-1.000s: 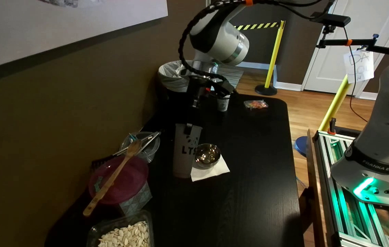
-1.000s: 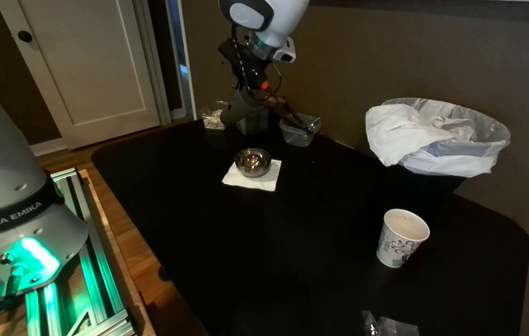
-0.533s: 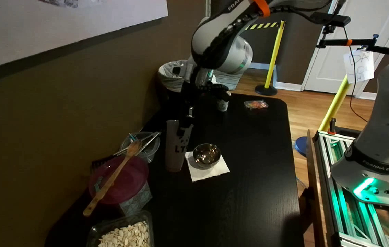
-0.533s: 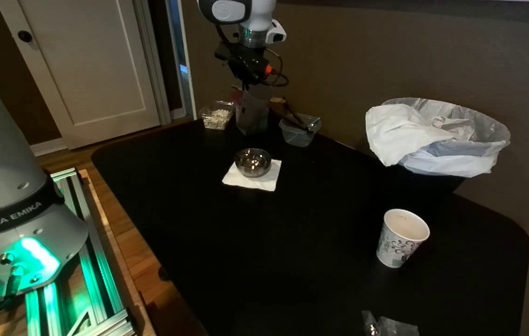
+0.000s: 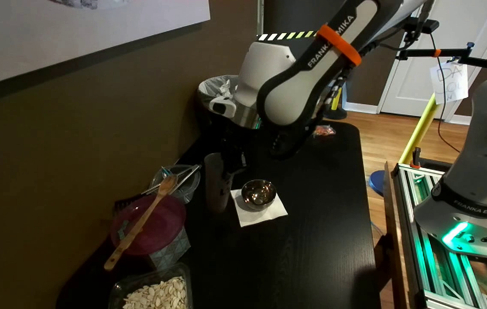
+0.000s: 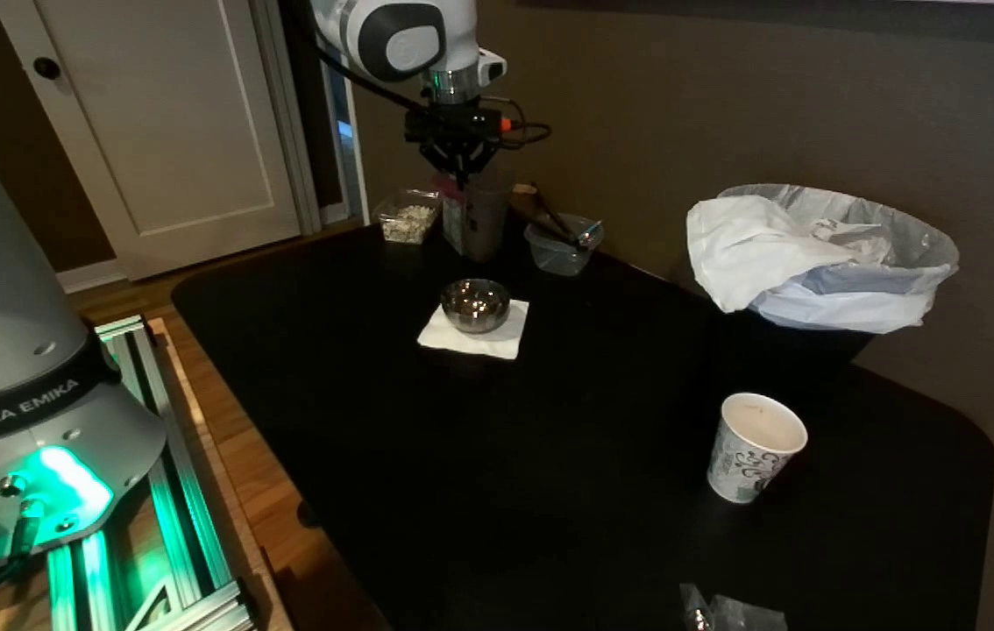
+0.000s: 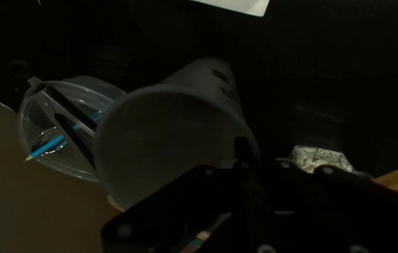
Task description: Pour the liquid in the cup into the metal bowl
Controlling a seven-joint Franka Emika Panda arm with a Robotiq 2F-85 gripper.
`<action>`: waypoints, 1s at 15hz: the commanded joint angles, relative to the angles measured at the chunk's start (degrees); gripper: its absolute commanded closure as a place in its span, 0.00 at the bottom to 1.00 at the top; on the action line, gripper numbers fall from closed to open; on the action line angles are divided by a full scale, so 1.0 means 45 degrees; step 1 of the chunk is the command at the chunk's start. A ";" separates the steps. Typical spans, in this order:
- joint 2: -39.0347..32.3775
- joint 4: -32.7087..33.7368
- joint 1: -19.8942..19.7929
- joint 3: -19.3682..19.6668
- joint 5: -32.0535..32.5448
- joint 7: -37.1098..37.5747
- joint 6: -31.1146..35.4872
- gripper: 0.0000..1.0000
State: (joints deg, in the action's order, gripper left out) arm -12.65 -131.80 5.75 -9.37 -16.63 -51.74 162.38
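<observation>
A small, round, shiny steel bowl (image 5: 259,195) sits on a white napkin (image 5: 274,211) on the black counter (image 5: 312,257). Near that bowl, toward the brown wall (image 5: 97,150), the black pincer (image 6: 461,178) grips the rim of a tall greyish translucent tumbler (image 5: 216,184), one finger (image 7: 243,149) inside it. The tumbler is nearly upright; whether its base touches the counter I can't make out. Farther from the steel bowl, on that same side, is a round maroon bowl (image 5: 162,227) with a wooden spoon (image 5: 139,225) across it. A white printed paper cup (image 6: 751,456) stands well apart from the steel bowl.
</observation>
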 commanded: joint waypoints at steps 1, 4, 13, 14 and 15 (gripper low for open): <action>-0.0449 -0.0365 0.0088 -0.0175 0.2041 0.0778 0.1036 0.99; -0.0906 -0.0214 0.0386 0.0060 0.3983 0.1715 0.1201 0.99; -0.1892 0.0818 0.0839 0.0174 0.7391 0.3371 0.0917 0.99; -0.2060 0.0982 0.0901 0.0216 0.7653 0.3470 0.0915 0.99; -0.2217 0.1164 0.0983 0.0277 0.7899 0.3602 0.0877 0.99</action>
State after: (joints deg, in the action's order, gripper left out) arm -19.91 -129.32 8.61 -9.53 14.75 -38.51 166.30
